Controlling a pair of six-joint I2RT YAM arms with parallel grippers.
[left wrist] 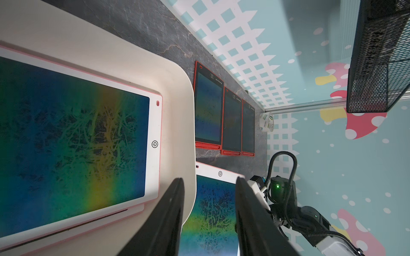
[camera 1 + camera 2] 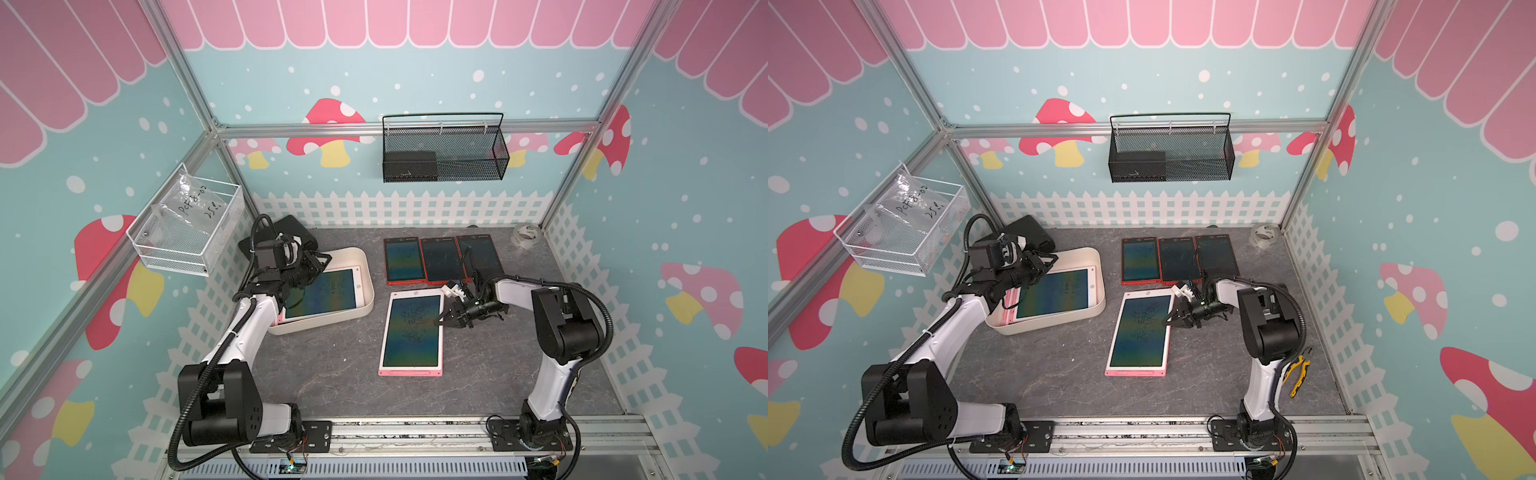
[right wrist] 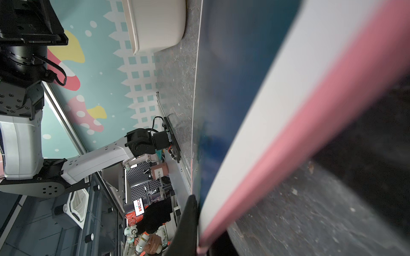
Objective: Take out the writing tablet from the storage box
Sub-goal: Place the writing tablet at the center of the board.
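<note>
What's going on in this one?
Two arms are working on getting writing tablets out of the storage box. The right pincer is shut on the long edge of a pink tablet that is already out on the grey table, right of the box. The left pincer is open and empty, hovering over the box, where the stacked tablets lie. Three red tablets sit in a row at the back.

Left arm [image 2: 249,328] hides one end of the storage box [image 2: 369,286].
</note>
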